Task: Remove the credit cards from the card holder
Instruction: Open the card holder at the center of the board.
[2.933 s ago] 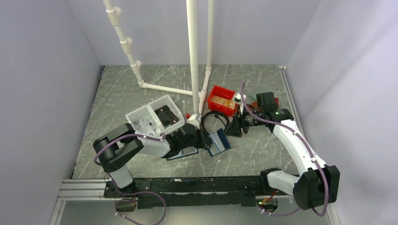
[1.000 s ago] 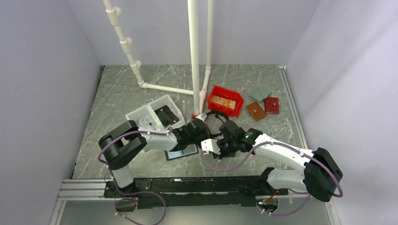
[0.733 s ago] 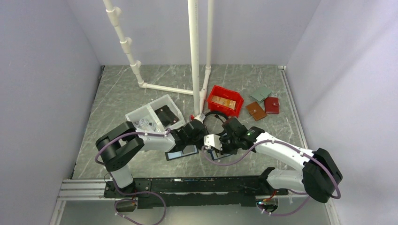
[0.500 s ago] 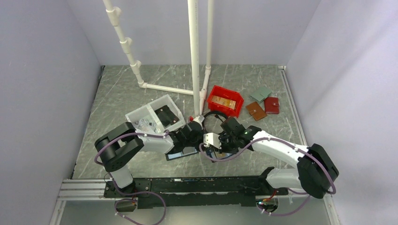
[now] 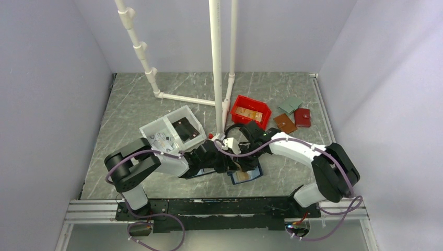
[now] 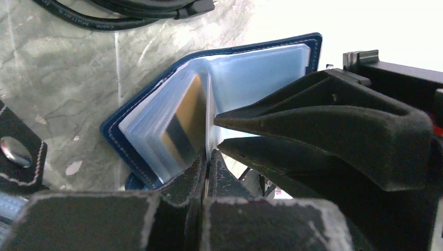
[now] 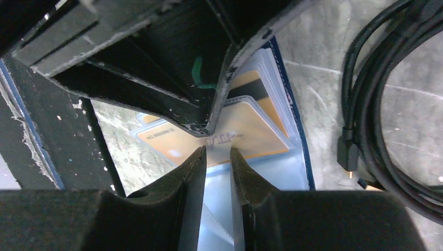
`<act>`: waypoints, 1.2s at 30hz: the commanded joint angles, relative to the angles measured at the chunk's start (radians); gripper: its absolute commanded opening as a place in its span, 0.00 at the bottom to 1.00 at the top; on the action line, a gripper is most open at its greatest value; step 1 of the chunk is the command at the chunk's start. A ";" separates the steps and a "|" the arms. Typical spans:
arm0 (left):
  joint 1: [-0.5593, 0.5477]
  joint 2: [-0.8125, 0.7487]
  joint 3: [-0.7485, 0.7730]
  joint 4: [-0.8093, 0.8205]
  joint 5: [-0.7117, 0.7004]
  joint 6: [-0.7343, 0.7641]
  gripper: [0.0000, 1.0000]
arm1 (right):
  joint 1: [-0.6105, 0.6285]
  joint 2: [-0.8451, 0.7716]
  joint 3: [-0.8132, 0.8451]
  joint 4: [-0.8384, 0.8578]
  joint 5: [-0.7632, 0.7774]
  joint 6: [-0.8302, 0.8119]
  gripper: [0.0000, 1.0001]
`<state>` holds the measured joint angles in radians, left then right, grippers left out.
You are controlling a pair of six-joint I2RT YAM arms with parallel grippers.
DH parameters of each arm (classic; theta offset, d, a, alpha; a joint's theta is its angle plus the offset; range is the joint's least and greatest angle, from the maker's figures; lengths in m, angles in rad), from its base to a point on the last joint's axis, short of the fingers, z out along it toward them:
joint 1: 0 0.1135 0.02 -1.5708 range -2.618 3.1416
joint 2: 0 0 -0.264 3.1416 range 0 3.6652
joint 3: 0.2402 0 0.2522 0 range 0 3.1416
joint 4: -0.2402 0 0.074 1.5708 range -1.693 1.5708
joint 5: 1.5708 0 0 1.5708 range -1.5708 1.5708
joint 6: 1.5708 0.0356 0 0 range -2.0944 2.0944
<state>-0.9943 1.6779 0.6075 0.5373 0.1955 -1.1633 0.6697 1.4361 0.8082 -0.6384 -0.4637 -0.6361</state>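
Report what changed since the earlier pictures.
The right hand came down to the open card holder, tips now at the gold-orange card. The left hand shifted slightly, shut at the holder. Red bin, clear box and wallets unchanged.

Our left arm (image 5: 167,159) lies low, reaching to the right, and the left gripper (image 6: 207,163) is pinched closed. Our right arm (image 5: 300,149) folds back toward it. The right gripper (image 7: 217,152) meets it tip to tip, fingers (image 7: 190,175) a narrow gap apart.

Navy card holder (image 6: 245,73), light-blue inside; gold-orange card (image 6: 183,125), black stripe; grey-veined table (image 6: 57,89).
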 commanded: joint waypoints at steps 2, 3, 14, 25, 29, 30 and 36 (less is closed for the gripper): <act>-0.004 0.043 -0.030 0.102 0.021 0.021 0.00 | -0.017 0.063 0.043 -0.030 -0.037 0.102 0.26; -0.004 0.041 -0.038 0.108 0.017 0.019 0.00 | -0.024 0.071 0.046 -0.027 -0.033 0.116 0.26; -0.004 0.031 -0.091 0.168 -0.030 -0.017 0.24 | -0.038 0.097 0.054 -0.010 -0.016 0.166 0.30; -0.007 0.068 -0.098 0.241 -0.033 -0.039 0.28 | -0.040 0.098 0.055 -0.009 -0.005 0.168 0.31; -0.007 0.074 -0.092 0.216 -0.042 -0.049 0.30 | -0.039 0.100 0.057 -0.007 0.002 0.174 0.31; -0.007 0.077 -0.089 0.209 -0.043 -0.052 0.30 | -0.039 0.100 0.056 -0.006 0.003 0.174 0.31; -0.009 0.091 -0.068 0.168 -0.054 -0.068 0.31 | -0.045 0.097 0.057 -0.006 0.005 0.177 0.31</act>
<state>-0.9981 1.7451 0.5228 0.7521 0.1749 -1.2247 0.6338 1.5261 0.8368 -0.6476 -0.4770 -0.4667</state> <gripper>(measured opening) 0.306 0.308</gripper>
